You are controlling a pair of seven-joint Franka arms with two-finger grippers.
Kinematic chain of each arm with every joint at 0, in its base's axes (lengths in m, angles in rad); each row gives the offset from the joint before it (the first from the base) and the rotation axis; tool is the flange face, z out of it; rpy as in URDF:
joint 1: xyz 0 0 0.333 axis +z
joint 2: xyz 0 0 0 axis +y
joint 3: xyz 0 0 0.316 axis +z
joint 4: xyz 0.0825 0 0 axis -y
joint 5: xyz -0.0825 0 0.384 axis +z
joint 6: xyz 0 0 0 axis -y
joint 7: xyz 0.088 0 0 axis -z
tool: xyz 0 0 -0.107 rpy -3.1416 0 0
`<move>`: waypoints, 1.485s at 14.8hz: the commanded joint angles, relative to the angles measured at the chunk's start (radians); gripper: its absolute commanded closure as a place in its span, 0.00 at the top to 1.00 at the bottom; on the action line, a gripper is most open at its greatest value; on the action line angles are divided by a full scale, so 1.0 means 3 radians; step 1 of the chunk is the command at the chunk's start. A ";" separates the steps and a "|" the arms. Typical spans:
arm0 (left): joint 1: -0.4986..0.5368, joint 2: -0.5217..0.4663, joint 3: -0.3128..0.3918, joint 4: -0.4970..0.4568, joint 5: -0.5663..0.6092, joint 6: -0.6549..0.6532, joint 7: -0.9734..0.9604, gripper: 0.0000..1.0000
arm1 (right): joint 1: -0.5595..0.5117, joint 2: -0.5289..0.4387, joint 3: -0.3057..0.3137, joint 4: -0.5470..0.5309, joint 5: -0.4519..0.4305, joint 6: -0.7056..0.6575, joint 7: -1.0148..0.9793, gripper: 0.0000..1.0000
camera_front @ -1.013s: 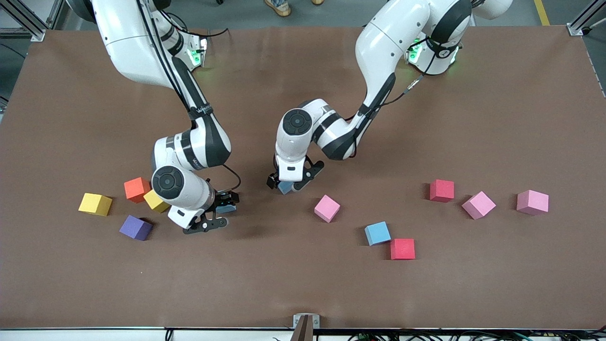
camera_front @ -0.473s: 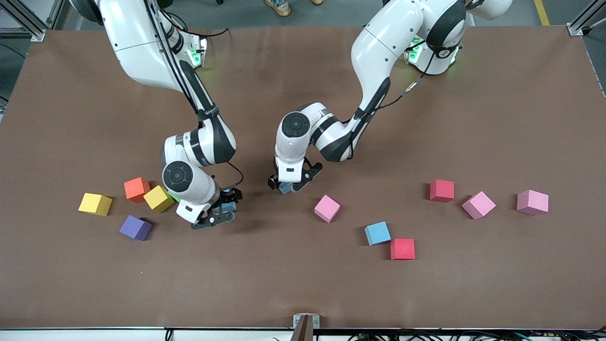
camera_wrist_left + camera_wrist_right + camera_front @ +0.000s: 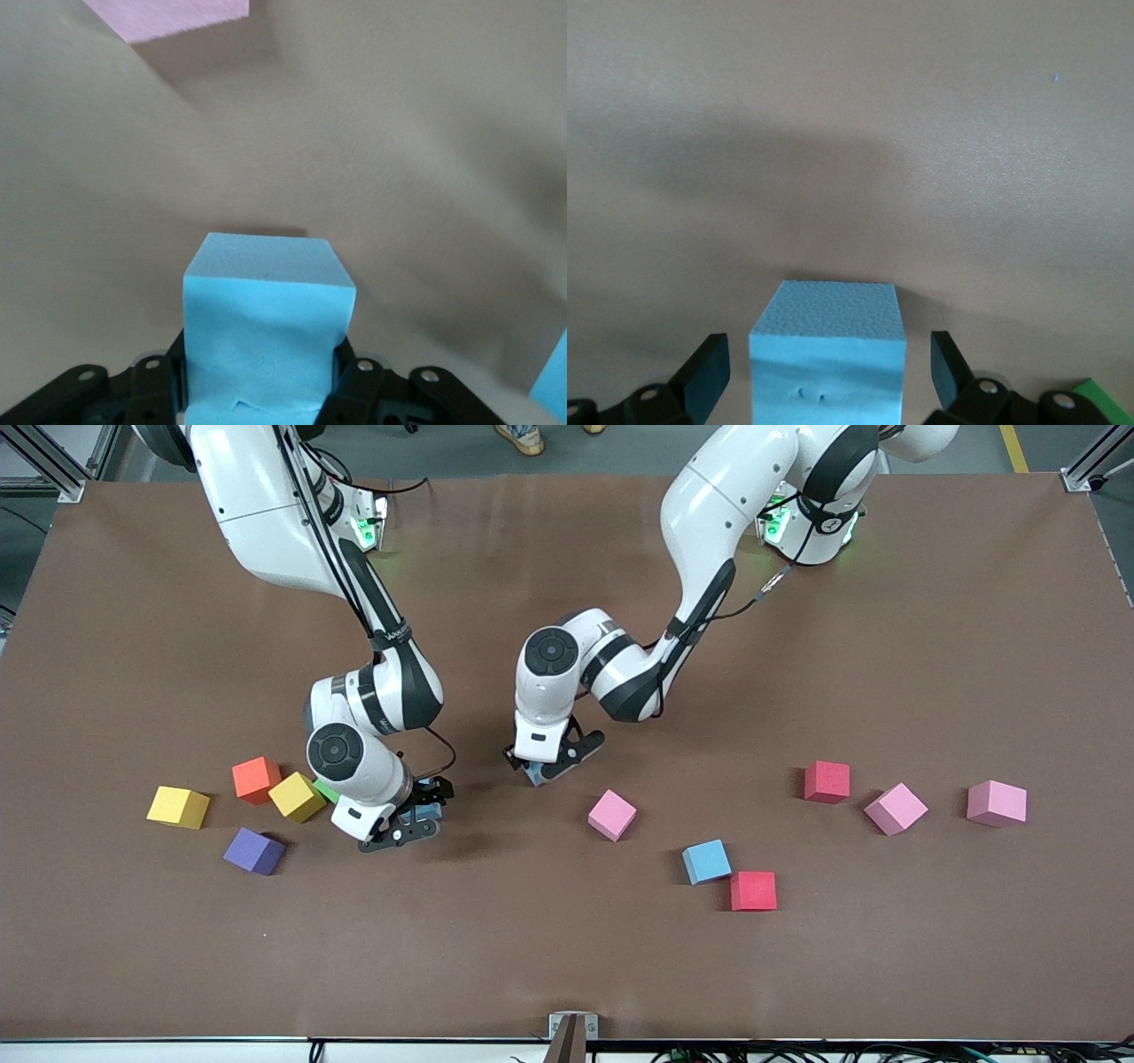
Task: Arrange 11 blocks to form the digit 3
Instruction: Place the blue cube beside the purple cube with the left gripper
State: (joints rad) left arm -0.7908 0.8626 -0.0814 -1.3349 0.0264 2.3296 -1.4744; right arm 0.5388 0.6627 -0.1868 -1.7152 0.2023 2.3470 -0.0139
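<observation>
The left gripper is sitting low over the middle of the surface, its jaws closing tight on a light blue block; in the left wrist view the black fingers are pressing both side faces of that block. Whether the block is resting on the surface or lifted just off it cannot be told.

The right gripper is hanging low toward the right arm's end, its jaws standing open around a second light blue block. In the right wrist view the fingers are standing clear of the block on each side, with gaps showing.

Just beside the right gripper, a green block is peeking out from under the arm, touching a yellow block. An orange block is lying beside that one, another yellow block nearer the surface's end, and a purple block nearer the camera.

A pink block is lying near the left gripper. Nearer the camera, a third light blue block is touching a red block at a corner. Toward the left arm's end, another red block and two paler pink blocks are lying in a loose row.

No digit is formed yet.
</observation>
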 commanded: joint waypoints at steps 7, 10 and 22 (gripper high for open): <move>0.0002 -0.1366 -0.0352 -0.2083 0.0060 0.0426 0.0955 0.26 | 0.0024 -0.0169 -0.0001 -0.0209 0.0036 0.0077 -0.0025 0.36; -0.0003 -0.1500 -0.0470 -0.2351 0.0060 0.0426 0.1422 0.26 | -0.0001 -0.0276 -0.0006 -0.0168 0.0052 -0.0025 -0.0005 0.25; -0.0018 -0.1173 -0.0475 -0.2428 0.0055 0.0845 0.1489 0.24 | -0.0840 -0.0409 -0.0144 0.0604 0.0031 -0.0788 -0.0614 0.25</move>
State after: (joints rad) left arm -0.7956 0.5127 -0.2243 -2.0393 0.0289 2.5625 -1.0201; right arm 0.2830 0.5332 -0.2459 -1.5584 0.2031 2.1207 -0.2019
